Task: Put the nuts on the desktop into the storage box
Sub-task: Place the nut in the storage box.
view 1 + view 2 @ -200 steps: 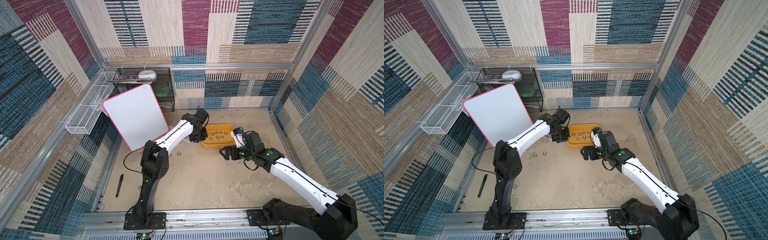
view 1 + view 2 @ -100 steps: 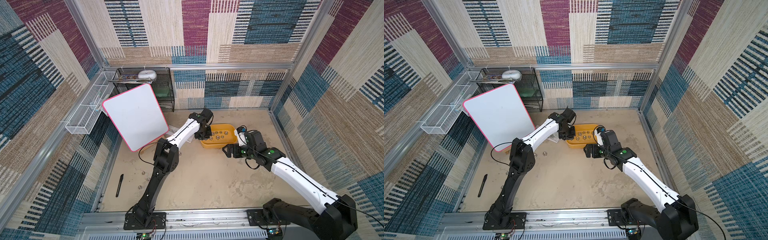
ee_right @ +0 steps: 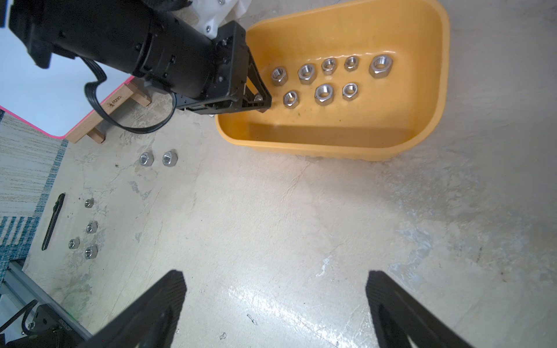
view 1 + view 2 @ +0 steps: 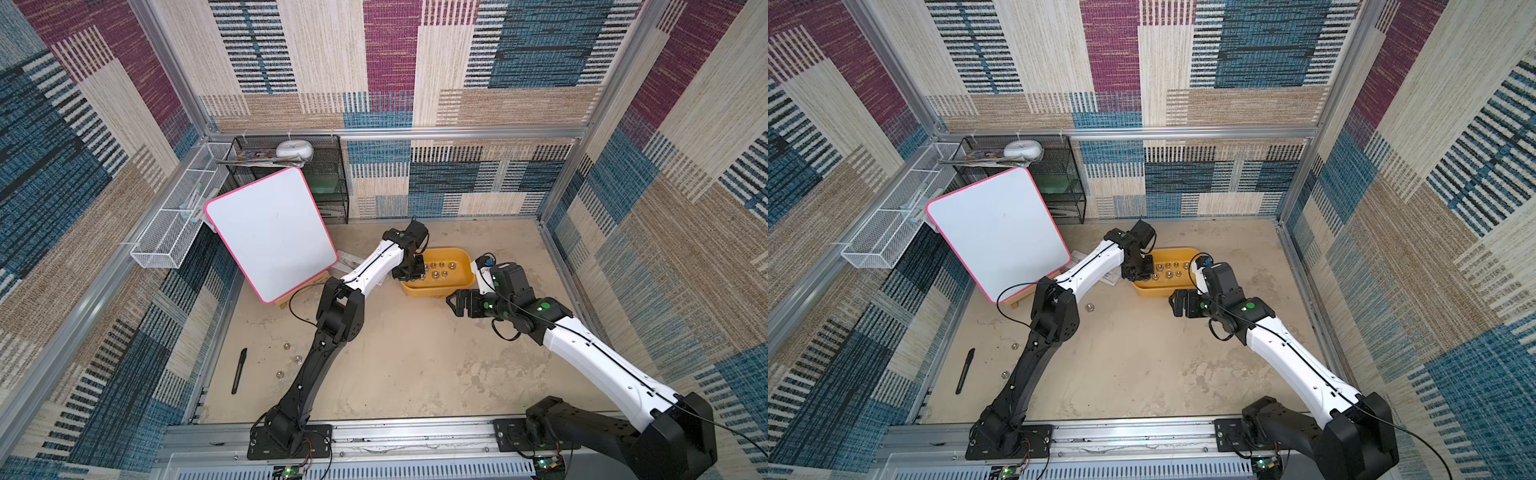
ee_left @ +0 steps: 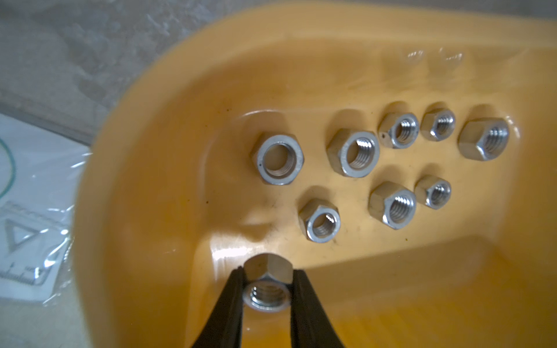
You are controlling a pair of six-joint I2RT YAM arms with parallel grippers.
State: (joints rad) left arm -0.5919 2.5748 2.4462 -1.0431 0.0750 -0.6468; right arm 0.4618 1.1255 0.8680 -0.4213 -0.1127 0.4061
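Observation:
The yellow storage box lies on the desktop, with several nuts on its floor. Over the box's left end, just inside the rim, my left gripper is shut on one silver nut, pinched between both black fingers. Several nuts lie loose on the desktop: a pair near the whiteboard's foot and a group by the pen. My right gripper hangs open and empty over bare desktop in front of the box.
A pink-edged whiteboard on a wooden stand leans at the back left. A black pen lies near the left wall. A plastic-wrapped ruler set lies beside the box. A white wire basket and a black mesh shelf line the walls.
The left arm has stretched further right, its elbow swinging toward the middle and its gripper carrying the nut in over the box's left end. The right arm has barely moved.

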